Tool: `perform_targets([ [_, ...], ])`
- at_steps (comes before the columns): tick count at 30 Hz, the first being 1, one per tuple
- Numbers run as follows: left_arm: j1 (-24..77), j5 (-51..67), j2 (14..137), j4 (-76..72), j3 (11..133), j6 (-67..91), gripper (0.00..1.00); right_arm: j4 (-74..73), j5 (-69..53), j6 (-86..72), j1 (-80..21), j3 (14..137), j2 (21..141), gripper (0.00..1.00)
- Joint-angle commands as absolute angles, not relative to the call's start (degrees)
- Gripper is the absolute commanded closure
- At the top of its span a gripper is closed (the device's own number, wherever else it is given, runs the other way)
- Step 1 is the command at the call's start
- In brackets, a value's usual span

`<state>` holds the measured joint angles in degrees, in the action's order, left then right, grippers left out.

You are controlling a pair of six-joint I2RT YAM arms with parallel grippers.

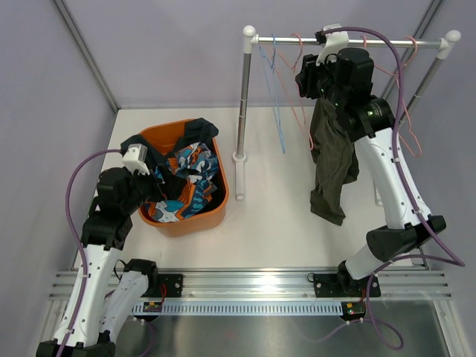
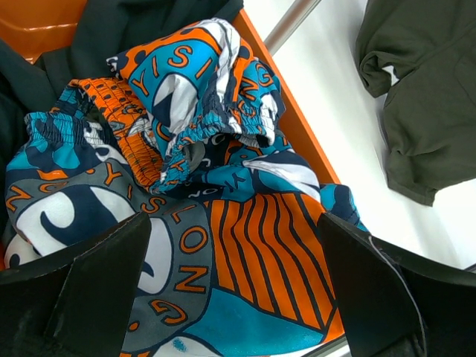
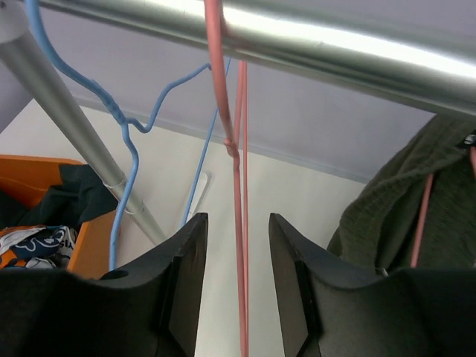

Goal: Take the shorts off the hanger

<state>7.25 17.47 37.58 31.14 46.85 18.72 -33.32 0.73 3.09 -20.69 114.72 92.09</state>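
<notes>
Patterned shorts (image 2: 216, 223) lie in the basket (image 1: 181, 225) under your released left tool (image 2: 238, 286); beyond, olive shorts (image 1: 332, 167) hang at the rail (image 3: 335, 44) beside your right tool (image 3: 238, 290), parted at a pink hanger (image 3: 236, 216): likely the last pair, so tug them down

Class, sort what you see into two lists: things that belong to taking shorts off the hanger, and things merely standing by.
In the job: olive shorts, their pink hanger, right gripper (open).

Done with or standing by: patterned shorts and dark shorts in the orange basket, blue hanger, other pink hanger, rail, left gripper (open).
</notes>
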Motion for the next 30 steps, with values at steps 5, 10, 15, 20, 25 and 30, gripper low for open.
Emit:
perform_targets([
  [5,7.65,16.0,35.77,31.55,46.41,17.31,0.01,-36.12,12.64,1.41,-21.09,113.3,82.37,0.48],
  [10,7.73,16.26,35.51,31.99,45.79,17.23,0.01,-37.97,20.82,0.44,-20.57,111.89,79.28,0.45],
  [15,8.0,16.17,35.07,32.17,45.35,17.05,0.01,-38.93,21.62,-1.57,-16.71,110.83,77.96,0.45],
  [20,8.26,16.17,34.89,32.25,45.35,17.05,0.01,-38.93,18.56,-2.63,-12.41,111.44,79.27,0.44],
  [25,8.35,16.08,34.63,32.17,45.26,16.96,0.01,-37.54,12.84,-3.08,-8.88,112.5,82.7,0.45],
  [30,8.44,15.82,34.45,32.17,45.09,16.88,0.01,-36.74,10.81,-2.72,-7.65,115.92,87.01,0.46],
])
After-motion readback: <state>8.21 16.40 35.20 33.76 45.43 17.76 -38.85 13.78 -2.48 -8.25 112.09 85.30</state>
